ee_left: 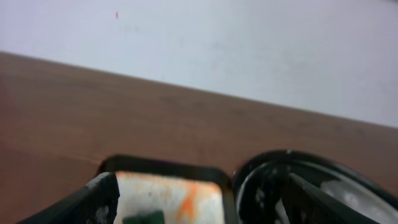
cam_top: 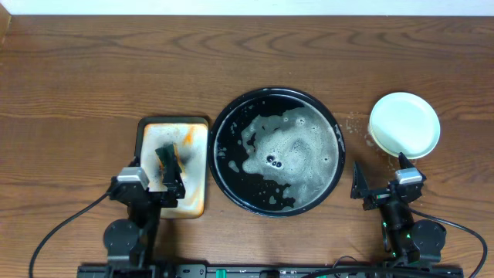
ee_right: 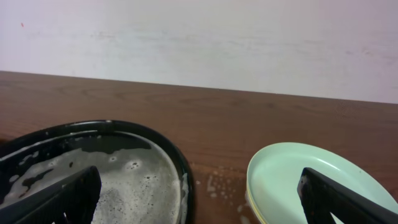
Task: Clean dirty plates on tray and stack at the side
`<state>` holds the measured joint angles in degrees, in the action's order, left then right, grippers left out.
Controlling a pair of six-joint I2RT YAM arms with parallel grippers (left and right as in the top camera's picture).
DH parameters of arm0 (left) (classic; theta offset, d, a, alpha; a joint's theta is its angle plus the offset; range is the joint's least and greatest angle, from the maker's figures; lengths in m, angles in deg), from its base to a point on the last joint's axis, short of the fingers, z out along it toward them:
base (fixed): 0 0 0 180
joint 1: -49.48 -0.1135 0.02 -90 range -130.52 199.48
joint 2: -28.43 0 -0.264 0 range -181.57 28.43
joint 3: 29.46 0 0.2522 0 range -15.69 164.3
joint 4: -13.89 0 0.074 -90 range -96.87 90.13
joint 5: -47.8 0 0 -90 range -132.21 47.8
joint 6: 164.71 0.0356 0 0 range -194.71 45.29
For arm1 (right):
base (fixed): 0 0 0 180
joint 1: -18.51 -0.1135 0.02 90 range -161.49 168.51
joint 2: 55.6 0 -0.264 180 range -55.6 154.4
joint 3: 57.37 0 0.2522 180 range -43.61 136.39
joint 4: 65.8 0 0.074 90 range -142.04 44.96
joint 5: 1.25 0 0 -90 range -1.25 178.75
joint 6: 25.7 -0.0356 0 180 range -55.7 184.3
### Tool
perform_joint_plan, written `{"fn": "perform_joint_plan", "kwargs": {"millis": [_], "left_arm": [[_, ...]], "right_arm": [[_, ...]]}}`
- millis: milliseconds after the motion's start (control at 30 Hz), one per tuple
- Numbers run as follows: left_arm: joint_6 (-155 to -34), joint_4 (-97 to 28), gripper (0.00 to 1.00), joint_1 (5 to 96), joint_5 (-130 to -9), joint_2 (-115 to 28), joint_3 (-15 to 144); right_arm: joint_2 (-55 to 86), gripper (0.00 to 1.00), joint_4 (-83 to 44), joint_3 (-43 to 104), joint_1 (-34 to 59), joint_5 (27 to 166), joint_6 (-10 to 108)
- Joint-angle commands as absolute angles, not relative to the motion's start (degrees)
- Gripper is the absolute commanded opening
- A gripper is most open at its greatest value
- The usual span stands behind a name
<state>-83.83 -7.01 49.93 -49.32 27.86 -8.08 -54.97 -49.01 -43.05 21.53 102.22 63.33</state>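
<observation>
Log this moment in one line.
tray: foamy, plateless | plates: stacked beside it | left fingers: open, empty | right fingers: open, empty

Left of your right claw [ee_right: 199, 186], the tray [ee_right: 169, 148] is black with white foam [ee_right: 118, 186]; right of it, a pale mint plate [ee_right: 292, 171].

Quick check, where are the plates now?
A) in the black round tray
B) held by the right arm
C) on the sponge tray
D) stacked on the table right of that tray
D: the plates sit stacked on the table beside the black tray, which holds only foam.
</observation>
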Motion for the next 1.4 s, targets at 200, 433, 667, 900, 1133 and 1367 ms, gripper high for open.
{"fn": "perform_joint_plan", "kwargs": {"millis": [200, 433, 667, 900, 1133, 1367], "left_arm": [[-83.28, -3.29, 0.84, 50.48, -47.05, 28.34, -15.49], [-83.28, -3.38, 0.84, 50.48, -47.09, 28.21, -15.47], [-83.31, -3.38, 0.84, 50.48, -47.07, 28.21, -15.47], [-83.31, -3.38, 0.84, 50.48, -47.07, 28.21, -15.47], [-83.31, -3.38, 0.84, 50.48, -47.07, 28.21, -15.47], [-83.31, -3.38, 0.84, 50.48, -47.07, 28.21, -15.47]], "right_arm": [[-55.28, 0.99, -49.05, -43.32, 21.38, 102.46, 63.53], [-55.28, 0.99, -49.05, -43.32, 21.38, 102.46, 63.53], [-55.28, 0.99, -49.05, -43.32, 21.38, 102.46, 63.53], [-55.28, 0.99, -49.05, -43.32, 21.38, 102.46, 63.53], [-55.28, 0.99, -49.05, -43.32, 21.38, 102.46, 63.53], [-55.28, 0.99, -49.05, -43.32, 21.38, 102.48, 63.53]]}}
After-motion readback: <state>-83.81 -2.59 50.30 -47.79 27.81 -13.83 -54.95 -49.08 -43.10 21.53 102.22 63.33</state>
